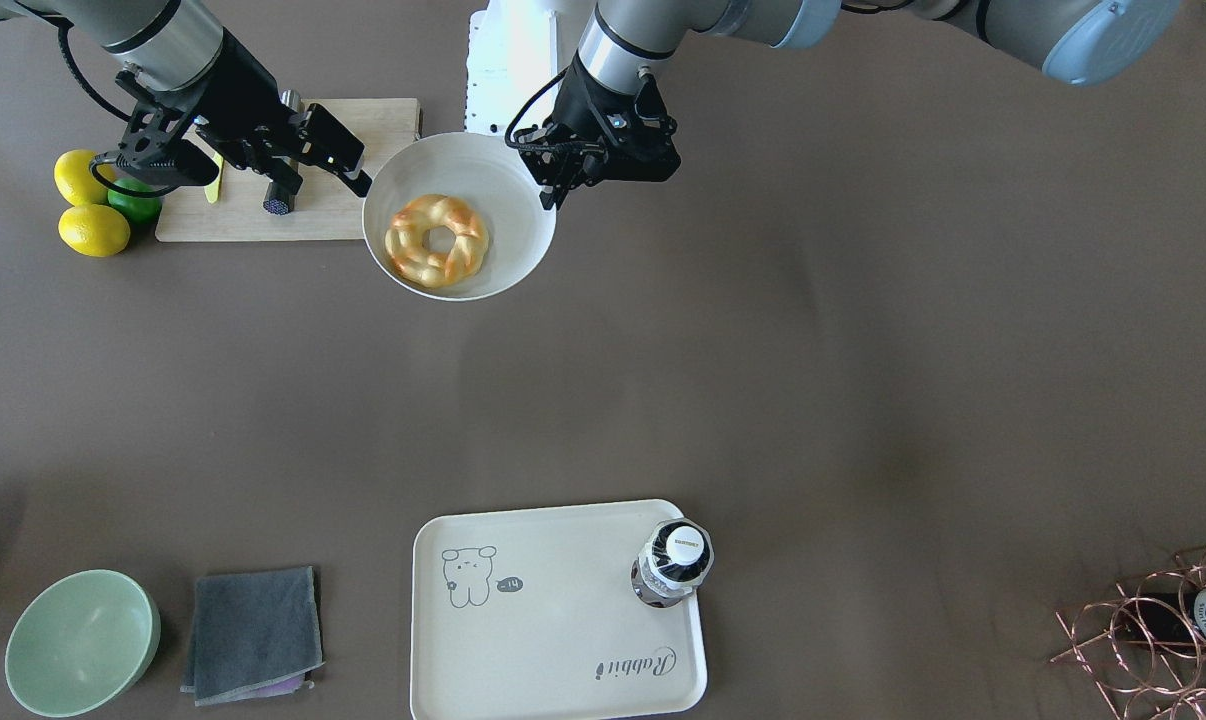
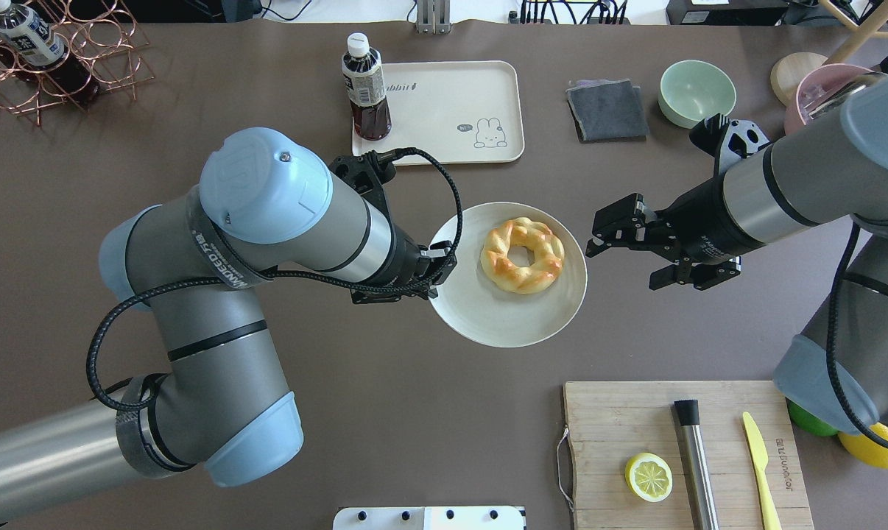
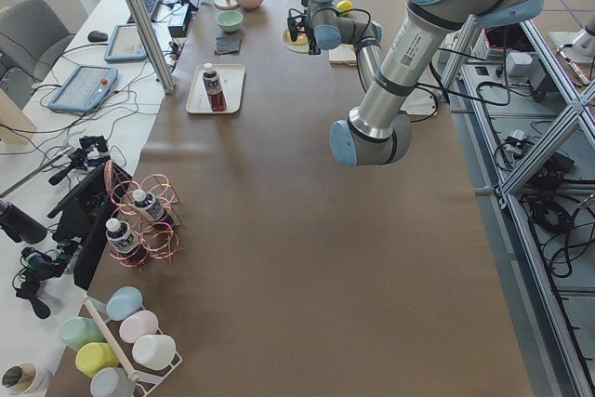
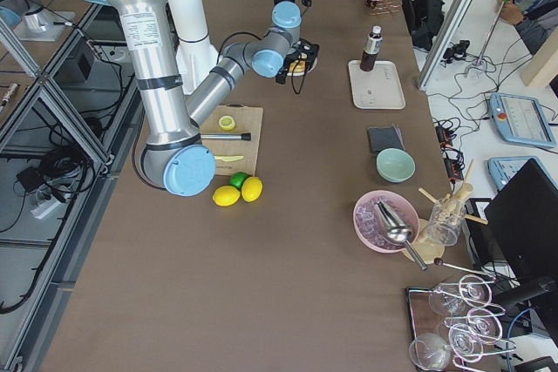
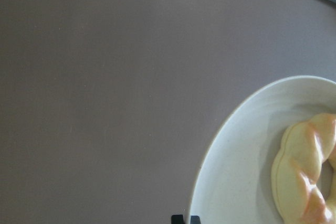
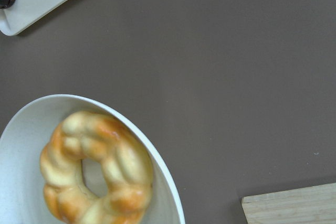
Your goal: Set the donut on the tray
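The donut [image 2: 543, 254], a braided golden ring, lies on a round white plate [image 2: 503, 316]. It also shows in the front view [image 1: 408, 245] and in both wrist views [image 5: 304, 171] [image 6: 126, 166]. My left gripper [image 2: 438, 269] is shut on the plate's rim and holds the plate above the table; its fingertips [image 5: 185, 219] meet at the rim. My right gripper [image 2: 624, 258] is open and empty, just off the plate's opposite side. The cream rabbit tray [image 2: 451, 96] lies at the table's far side, apart from the plate.
A dark bottle [image 2: 367, 88] stands on the tray's corner. A grey cloth [image 2: 606, 109] and a green bowl [image 2: 696, 92] lie to the right of the tray. A wooden cutting board [image 2: 635, 419] with a lemon half [image 2: 649, 476], a knife and a metal rod lies near the robot.
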Available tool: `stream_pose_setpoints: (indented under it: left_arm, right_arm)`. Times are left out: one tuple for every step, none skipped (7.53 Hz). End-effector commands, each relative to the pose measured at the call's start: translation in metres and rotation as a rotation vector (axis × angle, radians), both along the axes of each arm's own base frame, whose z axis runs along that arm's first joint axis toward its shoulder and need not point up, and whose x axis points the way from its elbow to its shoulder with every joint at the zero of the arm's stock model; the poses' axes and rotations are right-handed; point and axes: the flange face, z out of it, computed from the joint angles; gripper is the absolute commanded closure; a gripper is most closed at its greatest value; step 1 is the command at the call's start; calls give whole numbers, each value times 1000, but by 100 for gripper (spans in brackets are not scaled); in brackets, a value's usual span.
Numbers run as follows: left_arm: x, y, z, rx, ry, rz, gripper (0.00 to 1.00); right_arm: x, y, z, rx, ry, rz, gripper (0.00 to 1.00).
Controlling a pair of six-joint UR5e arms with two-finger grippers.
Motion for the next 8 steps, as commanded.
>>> stream_pose_setpoints:
  left_arm:
    - [-7,6,-10,11,23,-9,100]
    - [-8,6,-10,12,24,-10,100]
    - [-8,6,-10,12,24,-10,100]
    - [-8,6,-10,12,24,-10,100]
    - [-8,6,-10,12,24,-10,100]
    - [-8,6,-11,12,26,-8,100]
    - [-9,6,-11,12,27,-8,100]
    - [-10,5,-10,12,26,-10,100]
  right_arm:
    - [-9,7,0,-11,4,-8,3]
    - [-11,8,1,-12,5,-11,12]
    - [-11,9,1,-12,4,-12,26]
    - [-10,10,0,-15,3,-10,48]
    - [-10,10,-2,-38,-1,0,75]
    - [-9,11,-3,-38,-4,-1,100]
    - [-6,14,-8,-31,-16,-5,100]
    - [-5,15,-10,-38,-19,-4,100]
